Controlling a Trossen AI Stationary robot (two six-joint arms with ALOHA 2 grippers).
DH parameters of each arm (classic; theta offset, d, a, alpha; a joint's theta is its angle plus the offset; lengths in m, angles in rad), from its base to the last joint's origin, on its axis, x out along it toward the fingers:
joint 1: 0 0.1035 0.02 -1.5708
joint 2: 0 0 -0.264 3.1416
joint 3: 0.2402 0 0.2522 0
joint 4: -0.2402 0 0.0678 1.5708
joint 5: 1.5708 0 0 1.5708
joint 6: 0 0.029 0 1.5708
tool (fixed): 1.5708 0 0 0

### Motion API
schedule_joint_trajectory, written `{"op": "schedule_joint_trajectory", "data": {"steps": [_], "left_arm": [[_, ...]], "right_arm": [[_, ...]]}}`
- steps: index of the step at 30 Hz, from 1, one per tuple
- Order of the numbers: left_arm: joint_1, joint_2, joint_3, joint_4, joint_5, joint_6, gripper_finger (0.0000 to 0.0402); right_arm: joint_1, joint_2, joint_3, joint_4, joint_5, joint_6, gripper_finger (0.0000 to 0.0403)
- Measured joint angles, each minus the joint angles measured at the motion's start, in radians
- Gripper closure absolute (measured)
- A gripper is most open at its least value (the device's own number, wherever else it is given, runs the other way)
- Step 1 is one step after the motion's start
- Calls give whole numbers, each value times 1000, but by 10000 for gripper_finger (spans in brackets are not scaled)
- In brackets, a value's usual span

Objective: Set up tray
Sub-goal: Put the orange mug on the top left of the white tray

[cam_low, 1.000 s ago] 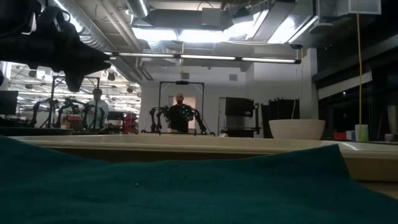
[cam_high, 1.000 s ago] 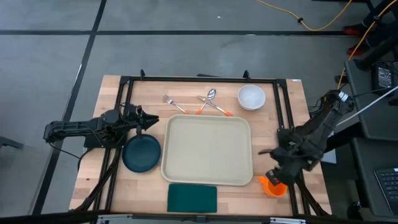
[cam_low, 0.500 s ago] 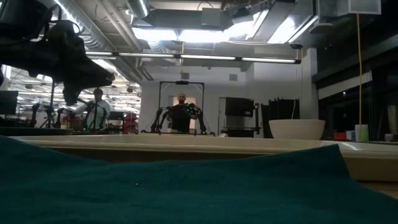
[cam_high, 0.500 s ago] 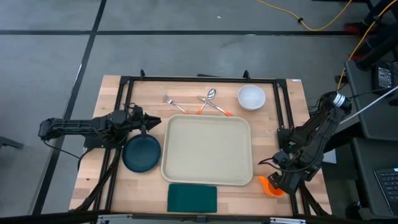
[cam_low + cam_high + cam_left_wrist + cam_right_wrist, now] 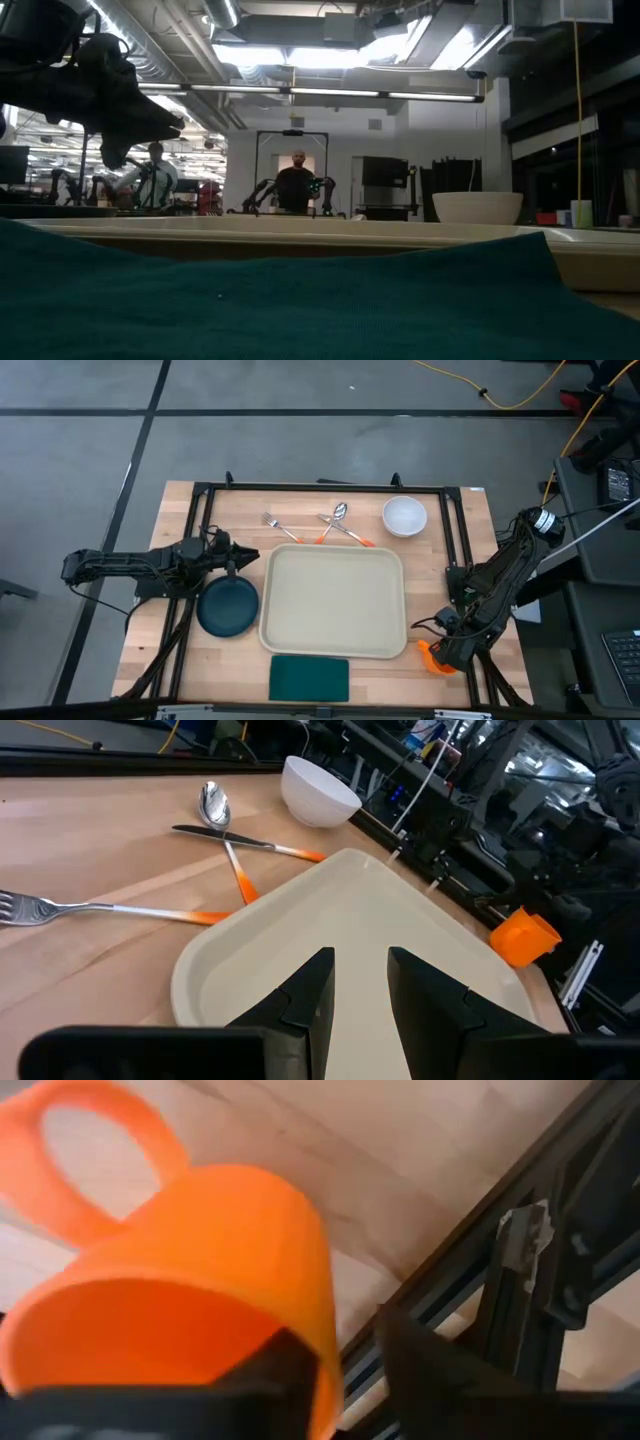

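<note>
A: What has the right tool (image 5: 440, 653) got?

B: Its two dark fingers (image 5: 285, 1370) are pinched on the rim of an orange cup (image 5: 175, 1280), one inside the mouth and one outside. The cup (image 5: 430, 656) sits at the bench's near right corner, just off the tray's corner.

A: And the left tool (image 5: 243, 558)?

B: It hangs just off the tray's left rim, above the far edge of the round teal plate (image 5: 227, 608). Its fingers (image 5: 312, 995) stand a narrow gap apart with nothing between them.

A: Where is the tray (image 5: 335, 603)?

B: Flat in the middle of the wooden bench (image 5: 180, 510), nothing on it. Behind it lie a fork (image 5: 281, 527), a spoon (image 5: 334, 517) and a knife (image 5: 345, 531), orange-handled, with a white bowl (image 5: 404, 515) to their right. A dark green napkin (image 5: 309, 678) lies at its near edge.

A: Anyone about?

B: A person (image 5: 296, 186) stands far off in the room.
</note>
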Motion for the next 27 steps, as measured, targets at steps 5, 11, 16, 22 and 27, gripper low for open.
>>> {"op": "schedule_joint_trajectory", "data": {"steps": [5, 11, 16, 22, 27], "left_arm": [[0, 0, 0, 1, 2, 0, 311], [0, 0, 0, 9, 2, 1, 311], [0, 0, 0, 29, 4, -9, 311], [0, 0, 0, 107, 78, 11, 311], [0, 1, 16, 141, 89, 13, 311]], "right_arm": [[0, 0, 29, -1, 19, -1, 385], [-30, -7, 191, -175, 138, -26, 392], [-137, -48, 468, -480, 196, -162, 392], [-347, -75, 837, -638, 213, -503, 392], [-546, -75, 945, -645, 190, -797, 392]]}}
